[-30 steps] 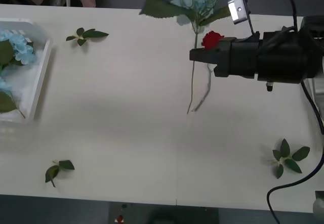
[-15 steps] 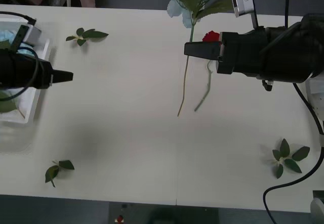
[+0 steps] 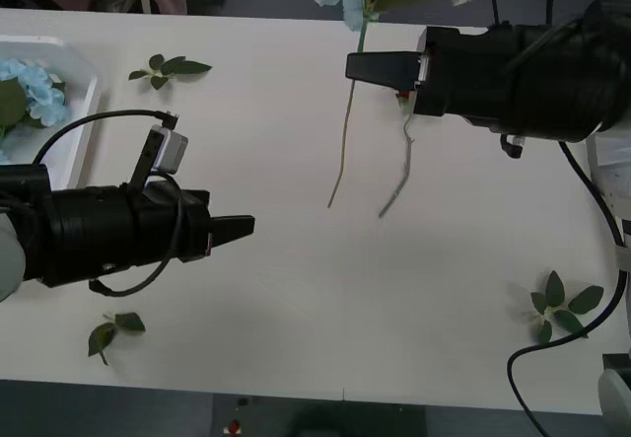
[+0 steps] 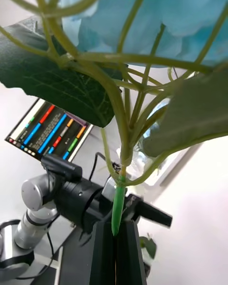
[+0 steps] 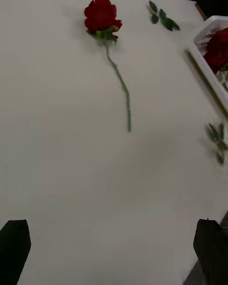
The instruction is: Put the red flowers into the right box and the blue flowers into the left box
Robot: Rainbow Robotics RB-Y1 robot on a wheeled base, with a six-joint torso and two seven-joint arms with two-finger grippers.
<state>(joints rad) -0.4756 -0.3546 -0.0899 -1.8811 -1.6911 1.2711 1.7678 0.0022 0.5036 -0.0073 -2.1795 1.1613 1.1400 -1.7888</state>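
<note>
so, far on the left, the left box (image 3: 87, 111) is already holding blue flowers (image 3: 35, 87). the left gripper (image 3: 242, 227) is hanging well above the table (image 3: 296, 289) with its fingers (image 5: 14, 237) wide and empty. in the middle, a red flower (image 5: 101, 14) is lying on the table, waiting. on the right, the right gripper (image 3: 360, 65) is pinching a blue flower's stem (image 4: 118, 204) up in the air. red flowers are already lying in the right box (image 5: 209, 71).

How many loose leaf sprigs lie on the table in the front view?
3 leaf sprigs: one at the far left, one near the front-left edge, one at the front right. The arms may hide others.
</note>
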